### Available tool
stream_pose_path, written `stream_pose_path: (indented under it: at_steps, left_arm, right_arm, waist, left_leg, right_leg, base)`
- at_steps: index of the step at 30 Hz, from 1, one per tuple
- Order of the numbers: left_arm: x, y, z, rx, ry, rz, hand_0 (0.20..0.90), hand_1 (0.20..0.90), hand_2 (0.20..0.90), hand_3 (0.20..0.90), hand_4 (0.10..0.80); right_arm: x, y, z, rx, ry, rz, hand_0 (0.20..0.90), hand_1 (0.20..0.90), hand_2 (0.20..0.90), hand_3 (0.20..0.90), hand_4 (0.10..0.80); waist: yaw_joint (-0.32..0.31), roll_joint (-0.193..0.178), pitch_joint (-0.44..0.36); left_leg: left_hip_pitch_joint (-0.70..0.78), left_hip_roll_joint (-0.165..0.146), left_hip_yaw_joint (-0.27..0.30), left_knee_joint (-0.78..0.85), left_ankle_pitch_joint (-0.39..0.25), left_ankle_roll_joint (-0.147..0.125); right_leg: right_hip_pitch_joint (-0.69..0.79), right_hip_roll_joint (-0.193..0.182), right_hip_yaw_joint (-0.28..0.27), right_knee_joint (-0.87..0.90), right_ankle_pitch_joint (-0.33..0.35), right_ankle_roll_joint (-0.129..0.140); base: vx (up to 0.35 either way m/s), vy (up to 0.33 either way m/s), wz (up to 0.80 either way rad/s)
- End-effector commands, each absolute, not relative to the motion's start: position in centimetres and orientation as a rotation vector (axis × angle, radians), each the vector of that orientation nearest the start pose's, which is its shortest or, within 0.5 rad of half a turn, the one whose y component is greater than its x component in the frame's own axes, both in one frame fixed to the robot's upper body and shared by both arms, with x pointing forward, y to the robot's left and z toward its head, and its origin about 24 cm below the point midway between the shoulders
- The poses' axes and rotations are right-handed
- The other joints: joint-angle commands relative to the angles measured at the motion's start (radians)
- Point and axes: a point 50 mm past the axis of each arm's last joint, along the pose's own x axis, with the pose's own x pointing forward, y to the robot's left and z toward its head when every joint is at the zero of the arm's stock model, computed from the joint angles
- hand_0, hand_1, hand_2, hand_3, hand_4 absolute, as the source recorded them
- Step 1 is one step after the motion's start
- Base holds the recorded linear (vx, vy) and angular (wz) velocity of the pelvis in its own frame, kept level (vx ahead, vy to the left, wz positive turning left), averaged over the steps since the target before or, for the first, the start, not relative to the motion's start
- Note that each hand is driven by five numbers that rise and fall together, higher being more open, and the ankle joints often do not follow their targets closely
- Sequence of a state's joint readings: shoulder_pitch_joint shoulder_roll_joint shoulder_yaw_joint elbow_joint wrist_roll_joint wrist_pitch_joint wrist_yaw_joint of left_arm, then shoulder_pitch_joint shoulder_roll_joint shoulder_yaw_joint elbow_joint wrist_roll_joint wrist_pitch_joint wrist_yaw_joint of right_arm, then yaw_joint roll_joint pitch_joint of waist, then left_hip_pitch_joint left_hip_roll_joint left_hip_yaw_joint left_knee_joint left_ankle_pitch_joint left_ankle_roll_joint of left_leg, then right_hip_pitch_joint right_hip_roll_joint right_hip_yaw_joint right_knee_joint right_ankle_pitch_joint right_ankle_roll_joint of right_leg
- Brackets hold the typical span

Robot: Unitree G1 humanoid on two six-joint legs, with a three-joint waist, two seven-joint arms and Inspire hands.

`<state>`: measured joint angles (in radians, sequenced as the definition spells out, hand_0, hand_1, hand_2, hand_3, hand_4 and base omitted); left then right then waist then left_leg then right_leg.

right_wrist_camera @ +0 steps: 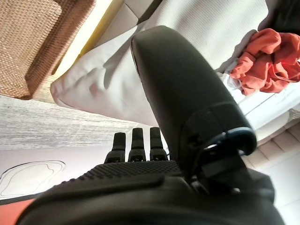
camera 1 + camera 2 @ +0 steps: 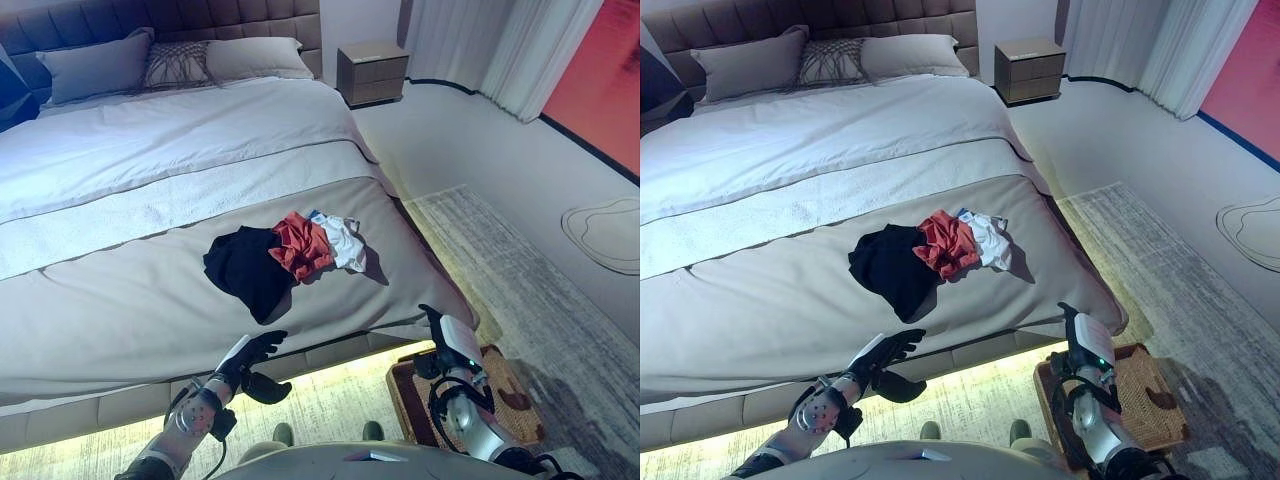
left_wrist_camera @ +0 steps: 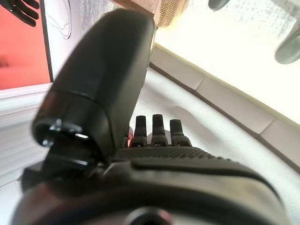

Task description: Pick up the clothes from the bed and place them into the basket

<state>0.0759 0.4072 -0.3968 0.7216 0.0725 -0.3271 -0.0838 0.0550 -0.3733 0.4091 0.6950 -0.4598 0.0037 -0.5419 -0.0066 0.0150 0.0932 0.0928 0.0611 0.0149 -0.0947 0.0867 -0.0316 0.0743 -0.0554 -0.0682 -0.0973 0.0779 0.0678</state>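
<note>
A pile of clothes lies on the bed near its foot: a black garment, a red one and a white one. The red garment also shows in the right wrist view. A brown wicker basket stands on the floor by the bed's near right corner. My left hand is open and empty, just off the bed's foot edge, below the black garment. My right hand is open and empty, raised above the basket's left side.
Pillows lie at the headboard. A bedside table stands at the far right of the bed. A grey rug covers the floor to the right. White curtains hang at the back right.
</note>
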Motion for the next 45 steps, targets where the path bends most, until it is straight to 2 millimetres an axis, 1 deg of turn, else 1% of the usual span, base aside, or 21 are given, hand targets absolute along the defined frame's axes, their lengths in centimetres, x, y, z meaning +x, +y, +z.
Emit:
stream_pose_path:
  at_steps: [1,4,11,18,25,32,35,37,39,40,41,42,43,44,45]
  left_arm:
    - [20.9,20.0,-6.4,0.545,0.316,-0.397,0.900,0.900,0.900,0.900,0.800]
    - [20.8,20.1,-6.4,0.503,0.325,-0.395,0.900,0.900,0.900,0.900,0.800]
    - [20.5,20.1,-6.6,0.493,0.344,-0.410,0.900,0.900,0.900,0.900,0.800]
    - [20.0,20.2,-6.8,0.480,0.361,-0.424,0.900,0.900,0.900,0.900,0.800]
    - [19.4,20.4,-7.0,0.474,0.383,-0.438,0.900,0.900,0.900,0.900,0.800]
    - [19.6,20.5,-6.6,0.480,0.373,-0.437,0.900,0.900,0.900,0.900,0.800]
    - [19.5,20.4,-6.6,0.491,0.374,-0.446,0.900,0.900,0.900,0.900,0.800]
    - [19.7,20.2,-6.5,0.498,0.367,-0.458,0.900,0.900,0.900,0.900,0.800]
    - [20.1,19.9,-6.3,0.502,0.346,-0.466,0.900,0.900,0.900,0.900,0.800]
    - [20.3,19.8,-6.1,0.504,0.335,-0.466,0.900,0.900,0.900,0.900,0.800]
    - [21.0,19.6,-5.7,0.505,0.304,-0.466,0.900,0.900,0.900,0.900,0.800]
    - [21.5,19.4,-5.3,0.505,0.283,-0.463,0.900,0.900,0.900,0.900,0.800]
    - [22.5,19.1,-4.4,0.500,0.228,-0.454,0.900,0.900,0.900,0.900,0.800]
    - [22.9,19.0,-4.0,0.493,0.206,-0.447,0.900,0.900,0.900,0.900,0.800]
    - [23.5,18.8,-3.4,0.476,0.169,-0.440,0.900,0.900,0.900,0.900,0.800]
  right_arm:
    - [21.5,-21.7,-6.9,-1.086,0.294,-0.076,0.900,0.900,0.900,0.900,0.800]
    - [21.5,-21.8,-6.9,-1.082,0.298,-0.080,0.900,0.900,0.900,0.900,0.800]
    - [21.6,-21.9,-6.9,-1.040,0.329,-0.067,0.900,0.900,0.900,0.900,0.800]
    - [22.3,-22.1,-6.0,-0.999,0.306,-0.069,0.900,0.900,0.900,0.900,0.800]
    - [23.9,-22.2,-4.2,-0.972,0.232,-0.092,0.900,0.900,0.900,0.900,0.800]
    - [25.6,-22.5,-2.3,-0.931,0.177,-0.131,0.900,0.900,0.900,0.900,0.800]
    - [27.0,-22.8,-0.6,-0.932,0.122,-0.163,0.900,0.900,0.900,0.900,0.800]
    - [28.4,-23.4,0.9,-0.939,0.081,-0.193,0.900,0.900,0.900,0.900,0.800]
    - [30.4,-23.9,3.2,-0.944,0.036,-0.229,0.900,0.900,0.900,0.900,0.800]
    - [30.9,-24.0,3.8,-0.946,0.023,-0.239,0.900,0.900,0.900,0.900,0.800]
    - [32.4,-24.2,5.8,-0.952,-0.021,-0.274,0.900,0.900,0.900,0.900,0.800]
    - [33.4,-24.2,7.3,-0.954,-0.053,-0.295,0.900,0.900,0.900,0.900,0.800]
    - [35.1,-24.3,10.1,-0.953,-0.115,-0.342,0.900,0.900,0.900,0.900,0.800]
    - [35.6,-24.5,11.2,-0.958,-0.142,-0.363,0.900,0.900,0.900,0.900,0.800]
    - [36.3,-24.9,13.0,-0.972,-0.177,-0.400,0.900,0.900,0.900,0.900,0.800]
  waist:
    - [-0.002,-0.021,0.014]
    - [-0.001,-0.020,0.017]
    - [-0.001,-0.019,0.023]
    - [0.002,-0.020,0.036]
    - [0.017,-0.023,0.040]
    - [0.037,-0.023,0.049]
    - [0.053,-0.019,0.063]
    - [0.065,-0.012,0.078]
    - [0.076,-0.002,0.100]
    - [0.078,0.001,0.110]
    - [0.084,0.008,0.141]
    - [0.088,0.013,0.162]
    - [0.095,0.023,0.215]
    - [0.099,0.028,0.236]
    - [0.108,0.036,0.268]
  left_leg:
    - [0.042,-0.040,-0.024,0.007,-0.101,0.036]
    - [0.042,-0.040,-0.023,0.007,-0.101,0.037]
    - [0.043,-0.040,-0.022,0.007,-0.103,0.037]
    - [0.042,-0.040,-0.028,0.007,-0.099,0.038]
    - [0.038,-0.040,-0.038,0.007,-0.098,0.034]
    - [0.036,-0.040,-0.047,0.007,-0.095,0.031]
    - [0.030,-0.039,-0.056,0.007,-0.088,0.030]
    - [0.017,-0.039,-0.067,0.007,-0.080,0.028]
    - [-0.003,-0.038,-0.078,0.007,-0.075,0.025]
    - [-0.011,-0.038,-0.081,0.009,-0.072,0.024]
    - [-0.041,-0.040,-0.090,0.021,-0.064,0.021]
    - [-0.066,-0.043,-0.097,0.037,-0.061,0.018]
    - [-0.127,-0.050,-0.109,0.080,-0.055,0.013]
    - [-0.153,-0.052,-0.112,0.098,-0.053,0.011]
    - [-0.193,-0.056,-0.113,0.124,-0.050,0.007]
  right_leg:
    - [0.062,-0.019,0.005,0.012,-0.035,0.015]
    - [0.062,-0.019,0.004,0.012,-0.035,0.014]
    - [0.063,-0.018,0.005,0.015,-0.040,0.012]
    - [0.063,-0.015,0.000,0.021,-0.044,0.006]
    - [0.067,-0.014,-0.012,0.016,-0.049,0.003]
    - [0.070,-0.015,-0.033,0.021,-0.056,-0.003]
    - [0.061,-0.017,-0.044,0.042,-0.065,-0.008]
    - [0.042,-0.018,-0.054,0.063,-0.072,-0.014]
    - [0.009,-0.018,-0.062,0.098,-0.088,-0.022]
    - [-0.003,-0.019,-0.064,0.108,-0.091,-0.024]
    - [-0.037,-0.023,-0.071,0.136,-0.095,-0.030]
    - [-0.064,-0.026,-0.076,0.157,-0.099,-0.035]
    - [-0.116,-0.032,-0.085,0.199,-0.106,-0.043]
    - [-0.140,-0.035,-0.091,0.219,-0.111,-0.046]
    - [-0.177,-0.040,-0.099,0.250,-0.120,-0.049]
  base:
    - [0.000,0.000,0.00]
    - [0.000,0.000,0.00]
    - [0.000,0.000,0.00]
    - [0.000,0.000,0.00]
    - [0.011,-0.006,0.05]
    - [0.029,-0.016,0.05]
    - [0.064,-0.019,0.06]
    - [0.012,0.001,0.10]
    - [-0.010,0.020,0.14]
    - [-0.109,0.041,0.08]
    - [-0.187,0.044,0.05]
    - [-0.349,0.060,0.15]
    - [-0.300,0.043,0.26]
    - [-0.329,0.041,0.29]
    - [-0.195,0.023,0.25]
